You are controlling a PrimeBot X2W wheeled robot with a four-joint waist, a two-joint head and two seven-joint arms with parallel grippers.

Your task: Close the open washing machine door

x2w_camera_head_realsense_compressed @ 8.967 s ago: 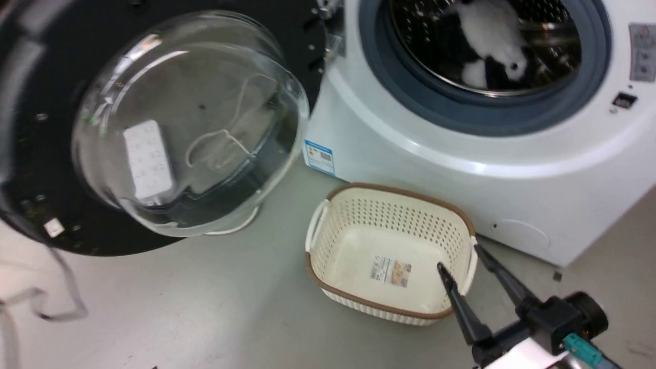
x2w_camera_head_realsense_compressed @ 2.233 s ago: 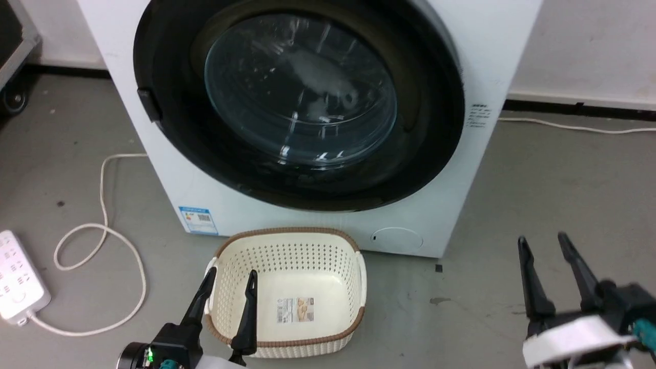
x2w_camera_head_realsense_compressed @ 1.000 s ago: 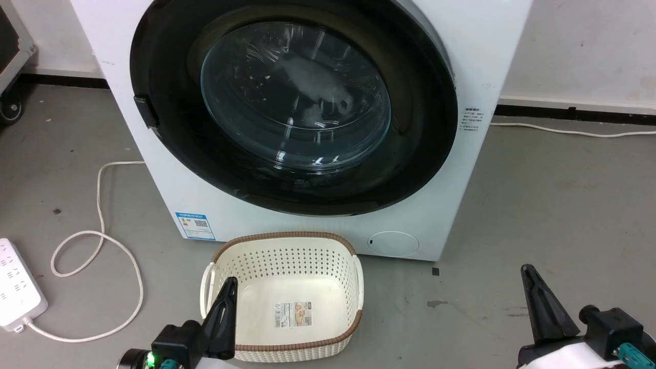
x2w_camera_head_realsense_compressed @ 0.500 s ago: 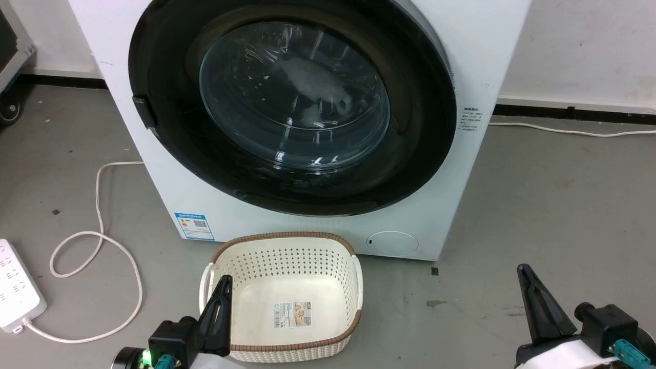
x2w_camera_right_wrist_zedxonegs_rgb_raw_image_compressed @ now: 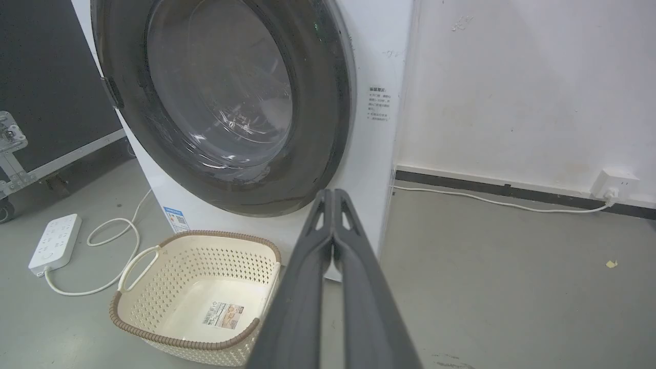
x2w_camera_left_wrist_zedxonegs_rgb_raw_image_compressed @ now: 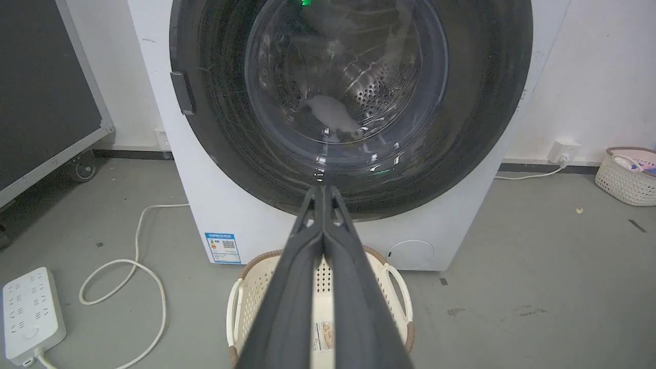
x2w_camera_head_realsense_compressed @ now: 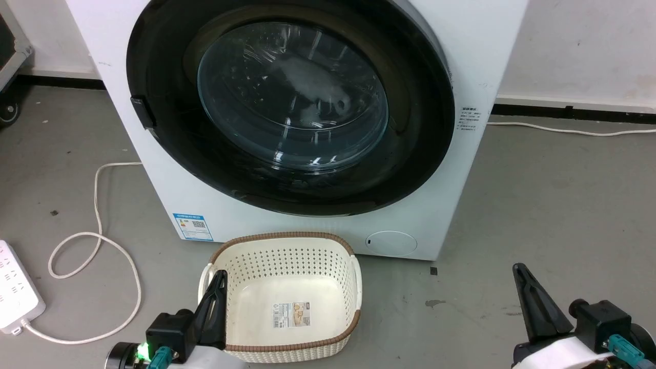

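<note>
Head view: the washing machine door (x2w_camera_head_realsense_compressed: 290, 102), a black rim around a bulging glass window, lies shut flush against the front of the white washer (x2w_camera_head_realsense_compressed: 492, 41) and occupies the 12 o'clock region. At 6 o'clock a cream laundry basket (x2w_camera_head_realsense_compressed: 285, 236) with a brown rim stands on the grey floor (x2w_camera_head_realsense_compressed: 538, 195) just before the washer. The left gripper (x2w_camera_head_realsense_compressed: 221, 274) rises at 7 o'clock, its tip overlapping the basket's left edge. The right gripper (x2w_camera_head_realsense_compressed: 518, 267) rises at 4 o'clock over bare floor, well apart from the door. Each appears as a single dark wedge, fingers together, holding nothing. A white power strip (x2w_camera_head_realsense_compressed: 15, 289) lies at 8 o'clock, its cord (x2w_camera_head_realsense_compressed: 96, 195) looping toward the washer. Left wrist view: the two fingers (x2w_camera_left_wrist_zedxonegs_rgb_raw_image_compressed: 294, 287) meet along their length and point to 12 o'clock at the lower rim of the closed door. Through the glass a pale item (x2w_camera_left_wrist_zedxonegs_rgb_raw_image_compressed: 330, 110) lies in the perforated steel drum (x2w_camera_left_wrist_zedxonegs_rgb_raw_image_compressed: 376, 89). A small basket (x2w_camera_left_wrist_zedxonegs_rgb_raw_image_compressed: 625, 177) sits at 3 o'clock by the wall. Right wrist view: the fingers (x2w_camera_right_wrist_zedxonegs_rgb_raw_image_compressed: 302, 287) are pressed together, tips toward 12 o'clock near the washer's right front corner. The closed door is at 11 o'clock, the laundry basket at 8 o'clock, and a wall socket (x2w_camera_right_wrist_zedxonegs_rgb_raw_image_compressed: 612, 184) at 3 o'clock.
</note>
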